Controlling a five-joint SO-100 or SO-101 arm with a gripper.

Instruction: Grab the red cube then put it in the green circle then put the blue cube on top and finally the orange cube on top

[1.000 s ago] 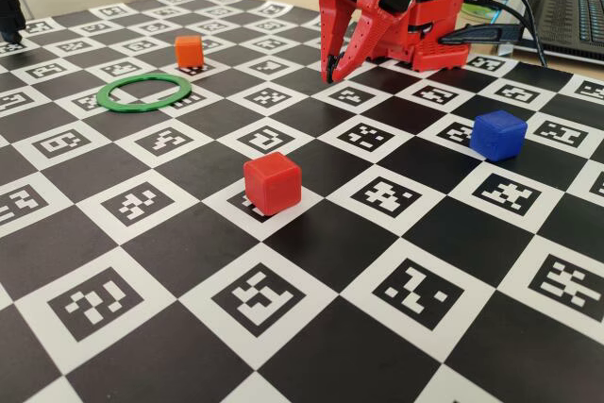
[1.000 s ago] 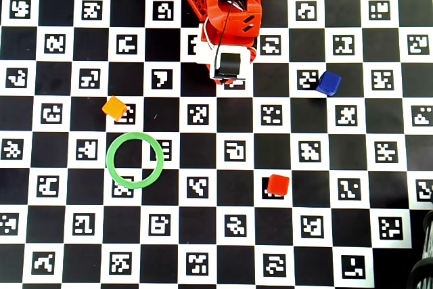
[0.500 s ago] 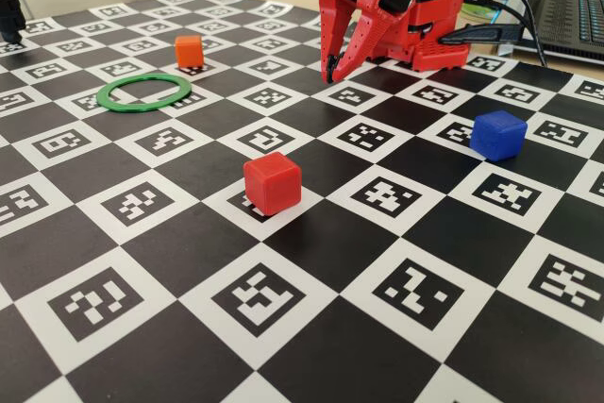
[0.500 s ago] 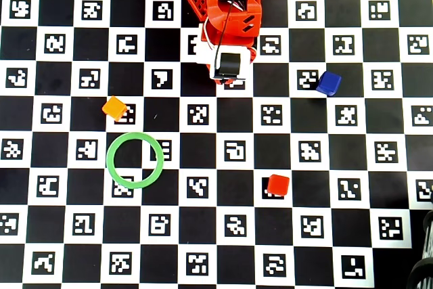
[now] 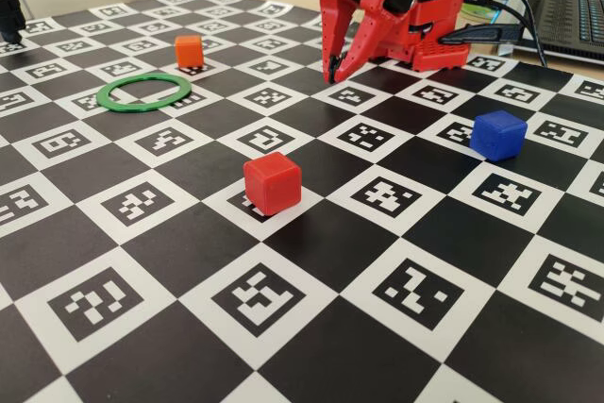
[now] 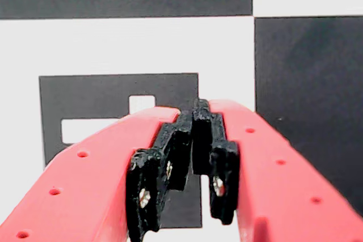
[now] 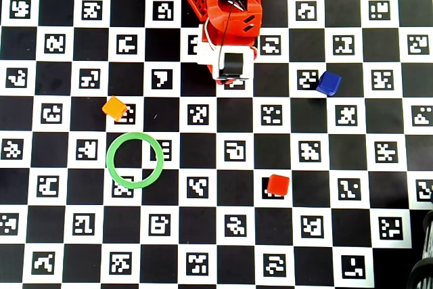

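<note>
Only the arm has shifted slightly since the earlier frames, while the cubes and ring are unmoved; the gripper [image 5: 330, 78] is held pointing down over the checkered board [image 5: 311, 252], its tips pressed together and empty in the wrist view [image 6: 195, 118]. Seen from overhead, the red cube [image 7: 277, 184] lies at about 5 o'clock from the gripper, the blue cube [image 7: 329, 82] at 3 o'clock. The green circle [image 7: 135, 160] lies at 7 o'clock with the orange cube [image 7: 114, 107] near its rim, apparently not touching.
</note>
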